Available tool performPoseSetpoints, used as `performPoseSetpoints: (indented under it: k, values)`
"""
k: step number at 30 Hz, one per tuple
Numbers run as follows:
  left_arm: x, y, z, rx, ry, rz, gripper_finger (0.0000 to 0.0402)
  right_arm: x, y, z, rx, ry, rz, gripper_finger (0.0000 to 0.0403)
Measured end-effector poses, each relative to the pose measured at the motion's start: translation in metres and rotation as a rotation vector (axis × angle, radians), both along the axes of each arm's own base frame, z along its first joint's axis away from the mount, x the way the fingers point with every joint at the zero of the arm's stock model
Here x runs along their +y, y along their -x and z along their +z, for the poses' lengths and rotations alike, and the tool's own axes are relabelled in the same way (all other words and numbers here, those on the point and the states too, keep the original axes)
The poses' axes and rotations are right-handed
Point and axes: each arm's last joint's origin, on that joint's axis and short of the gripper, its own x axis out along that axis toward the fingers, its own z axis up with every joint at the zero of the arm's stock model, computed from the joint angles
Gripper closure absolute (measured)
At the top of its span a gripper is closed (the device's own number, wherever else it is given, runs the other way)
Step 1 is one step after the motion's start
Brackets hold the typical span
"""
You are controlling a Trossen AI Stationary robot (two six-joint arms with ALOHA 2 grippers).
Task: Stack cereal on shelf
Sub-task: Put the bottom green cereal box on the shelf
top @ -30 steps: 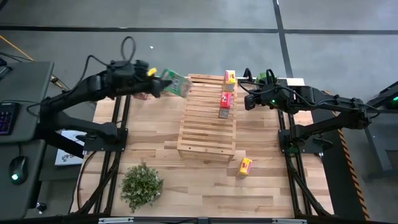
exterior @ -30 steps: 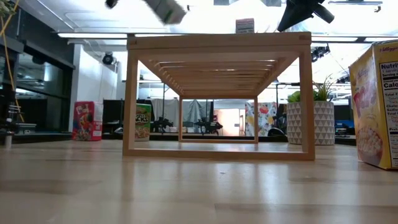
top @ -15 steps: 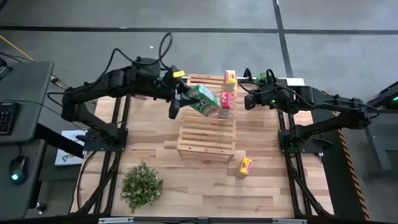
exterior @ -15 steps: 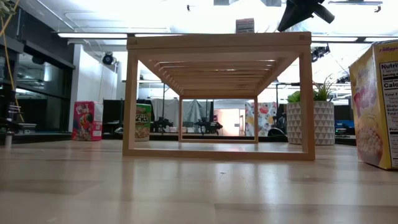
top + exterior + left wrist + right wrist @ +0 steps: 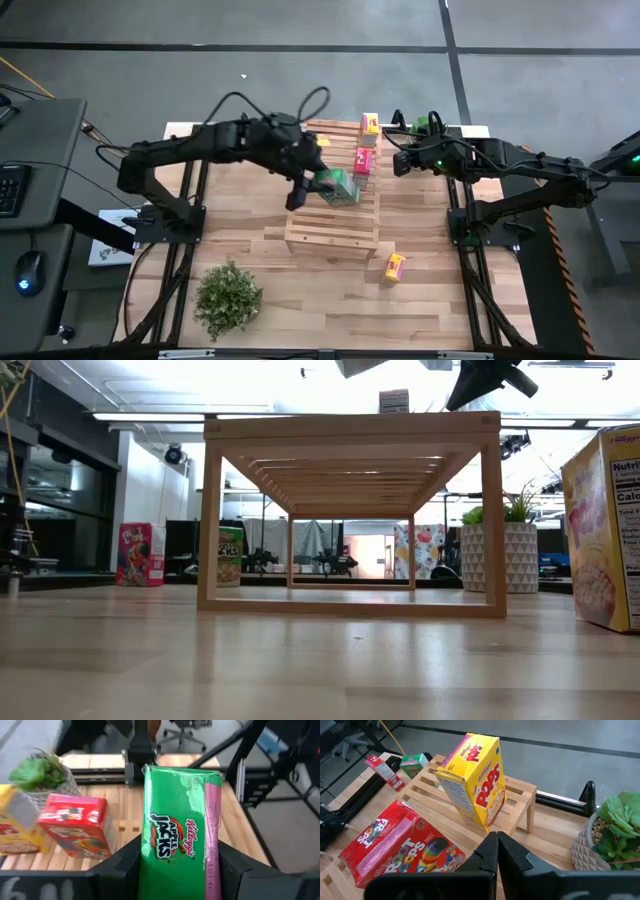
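Left end effector [image 5: 318,186] pinches a green cereal box [image 5: 338,186] above the shelf [image 5: 332,215] middle. Yellow box [image 5: 369,123] and red box [image 5: 363,161] already sit near its far edge; right end effector [image 5: 399,160], pressed together, waits beside it. Yellow box [image 5: 395,267] remains on the surface [image 5: 420,310].

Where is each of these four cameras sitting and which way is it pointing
High view: overhead, straight down on rack and both arms.
Low view: tabletop height, level through the rack into the room; the right arm intrudes from above.
Left wrist view: past the left pincer shut on the green box.
Right wrist view: past the closed right pincer toward the yellow box.
Shared: both wrist views show the red box.
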Motion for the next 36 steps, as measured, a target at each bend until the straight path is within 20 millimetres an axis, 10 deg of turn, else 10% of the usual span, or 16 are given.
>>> performPoseSetpoints:
  k: [16,36]
  values:
    - [-0.014,-0.06,-0.068,0.169,-0.049,-0.021,0.0245,0.0,0.0,0.001,-0.007,0.005,-0.004,0.0402]
    - [-0.014,-0.066,-0.067,0.112,-0.087,-0.042,0.019,0.0,0.0,0.001,-0.005,0.01,-0.007,0.0402]
